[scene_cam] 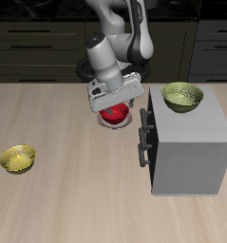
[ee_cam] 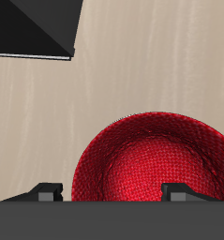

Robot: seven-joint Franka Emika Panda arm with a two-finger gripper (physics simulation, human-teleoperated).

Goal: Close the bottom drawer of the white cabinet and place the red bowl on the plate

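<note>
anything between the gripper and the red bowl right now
Nothing. In the wrist view the gripper sits directly over the red bowl with no other object between them; only bare table and the dark edge of the cabinet show around it.

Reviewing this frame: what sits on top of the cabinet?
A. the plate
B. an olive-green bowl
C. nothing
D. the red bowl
B: an olive-green bowl rests on the cabinet top, while the red bowl is beside the cabinet under the gripper.
</note>
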